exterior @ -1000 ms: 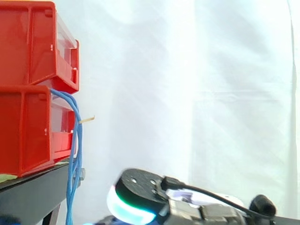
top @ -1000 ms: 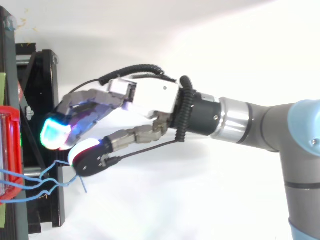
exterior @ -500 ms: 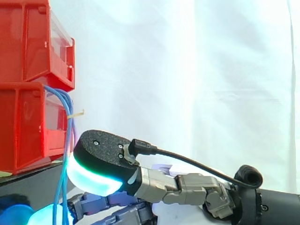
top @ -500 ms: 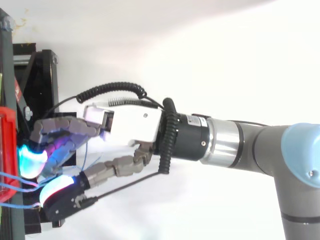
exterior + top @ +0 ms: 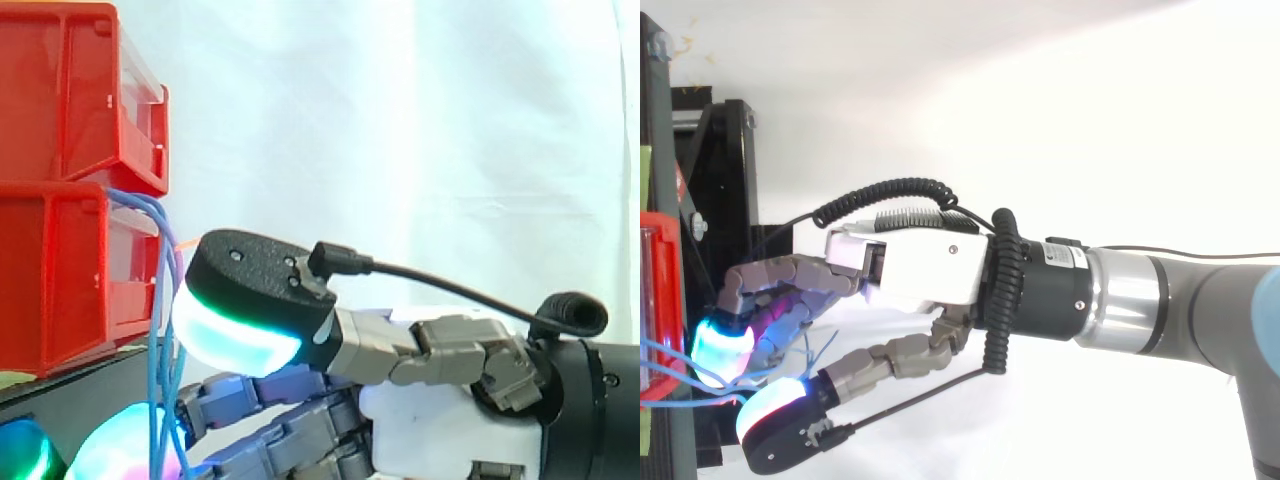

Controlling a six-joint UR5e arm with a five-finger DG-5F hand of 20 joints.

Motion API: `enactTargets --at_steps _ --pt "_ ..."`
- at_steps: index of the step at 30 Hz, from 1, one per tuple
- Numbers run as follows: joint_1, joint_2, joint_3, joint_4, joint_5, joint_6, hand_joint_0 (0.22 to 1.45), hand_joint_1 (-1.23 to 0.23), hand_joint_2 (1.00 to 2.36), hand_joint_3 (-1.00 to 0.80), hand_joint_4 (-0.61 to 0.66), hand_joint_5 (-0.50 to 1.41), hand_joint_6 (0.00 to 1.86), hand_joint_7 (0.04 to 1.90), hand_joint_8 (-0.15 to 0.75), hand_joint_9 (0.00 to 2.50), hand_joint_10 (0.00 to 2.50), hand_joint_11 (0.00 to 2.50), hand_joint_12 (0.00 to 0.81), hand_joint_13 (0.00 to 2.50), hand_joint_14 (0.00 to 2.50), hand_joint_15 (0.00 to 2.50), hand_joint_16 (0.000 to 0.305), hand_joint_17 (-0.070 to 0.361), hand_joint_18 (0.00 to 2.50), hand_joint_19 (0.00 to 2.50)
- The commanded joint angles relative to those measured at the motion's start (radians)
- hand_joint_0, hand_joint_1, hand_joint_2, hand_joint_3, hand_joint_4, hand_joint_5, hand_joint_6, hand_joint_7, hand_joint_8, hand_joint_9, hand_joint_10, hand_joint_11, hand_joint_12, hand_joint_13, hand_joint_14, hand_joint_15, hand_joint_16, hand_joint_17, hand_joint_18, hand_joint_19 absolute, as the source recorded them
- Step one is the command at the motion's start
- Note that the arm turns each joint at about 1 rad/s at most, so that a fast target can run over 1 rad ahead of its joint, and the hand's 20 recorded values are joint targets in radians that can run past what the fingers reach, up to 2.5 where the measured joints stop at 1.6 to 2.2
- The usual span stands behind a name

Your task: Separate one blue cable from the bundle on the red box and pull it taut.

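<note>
The hand is unclenched and grips nothing. Its fingers reach forward in a loose curve, and the thumb pad is spread wide of them, so an open gap faces the work. The bundle of blue cables leaves the front of the red box ahead of the hand and hangs down past the edge of the black stand. In the side view the strands drop just ahead of the thumb pad, with the glowing fingertips on the far side of them. In the top view they cross the gap between fingertips and thumb. This placement is judged deliberate: with the bundle bracketed, closing should catch a strand. Whether any pad touches a cable cannot be told. No single strand is yet parted from the rest, and none is taut. Judged risk: a closure here may take several strands together.
</note>
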Motion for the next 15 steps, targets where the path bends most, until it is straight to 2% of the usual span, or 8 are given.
enactTargets --at_steps 1,7,10,14,15 --pt "0.003 0.016 -0.006 -0.022 0.001 -0.001 0.54 -0.56 1.00 -0.50 0.25 -0.10 0.50 1.08 0.250 0.86 0.01 0.20 0.323 0.72 0.01 0.29 0.037 0.083 0.45 0.29" --pt "0.006 0.029 -0.007 -0.028 0.001 -0.001 0.54 -0.56 1.00 -0.50 0.25 -0.09 0.50 1.11 0.252 0.86 0.01 0.20 0.322 0.72 0.01 0.30 0.037 0.083 0.45 0.29" --pt "0.008 0.045 -0.007 -0.036 0.001 -0.003 0.55 -0.56 1.00 -0.50 0.22 -0.08 0.50 1.20 0.248 0.87 0.01 0.21 0.324 0.73 0.01 0.30 0.037 0.083 0.46 0.30" --pt "0.014 0.075 -0.006 -0.090 0.009 -0.009 0.55 -0.58 1.00 -0.50 0.21 -0.07 0.50 1.30 0.253 0.89 0.01 0.22 0.320 0.75 0.01 0.31 0.037 0.082 0.48 0.30" --pt "0.016 0.085 -0.006 -0.110 0.015 -0.011 0.56 -0.59 1.00 -0.50 0.20 -0.07 0.53 1.26 0.247 0.89 0.01 0.22 0.319 0.75 0.01 0.31 0.037 0.082 0.48 0.30"
